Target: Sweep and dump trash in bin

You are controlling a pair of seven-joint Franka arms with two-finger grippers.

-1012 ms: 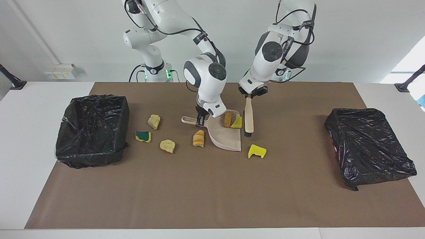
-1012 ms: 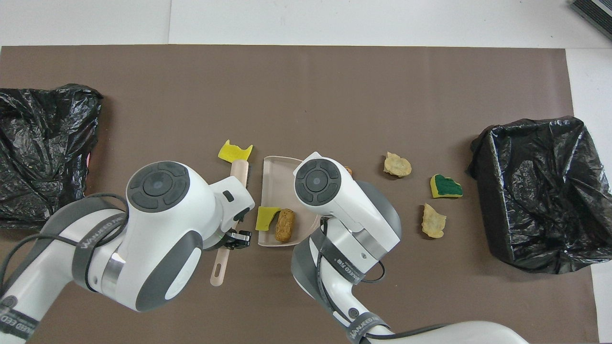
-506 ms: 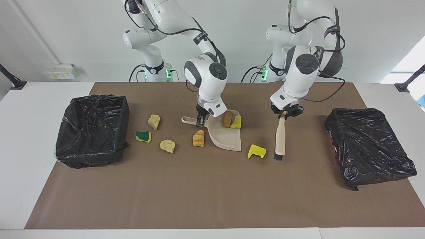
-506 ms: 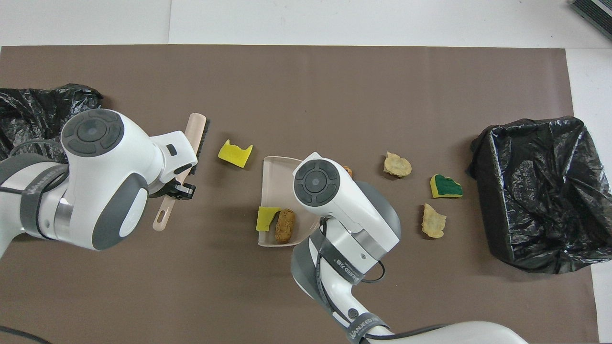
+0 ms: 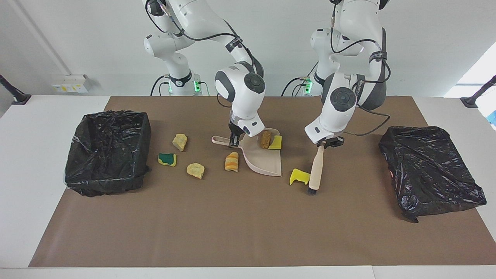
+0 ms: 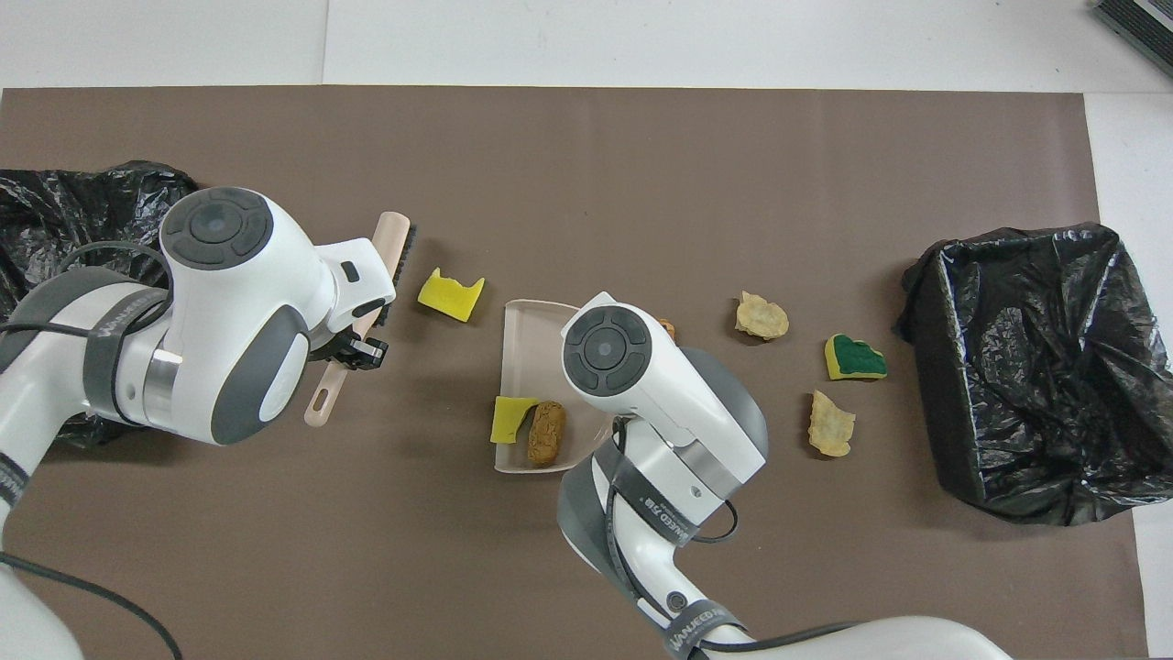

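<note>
My right gripper (image 5: 233, 140) is shut on the handle of the beige dustpan (image 5: 263, 162), which rests on the brown mat. A brown lump (image 5: 265, 139) and a yellow sponge bit (image 5: 276, 143) lie in the pan. My left gripper (image 5: 324, 143) is shut on the wooden brush (image 5: 317, 167); its bristles reach down beside another yellow sponge bit (image 5: 299, 176), on the side toward the left arm's end. A striped lump (image 5: 231, 161), two tan lumps (image 5: 195, 170) (image 5: 179, 142) and a green-and-yellow sponge (image 5: 167, 159) lie between the pan and the open black-lined bin (image 5: 108, 151).
A crumpled black bag (image 5: 430, 170) covers something boxy at the left arm's end of the mat. In the overhead view the right arm's wrist (image 6: 609, 353) hides the pan's handle and part of the dustpan (image 6: 531, 335).
My left arm swung the brush away from the dustpan toward its own end of the table, then brought it back beside the loose yellow sponge bit. The right arm and the dustpan have not moved.
</note>
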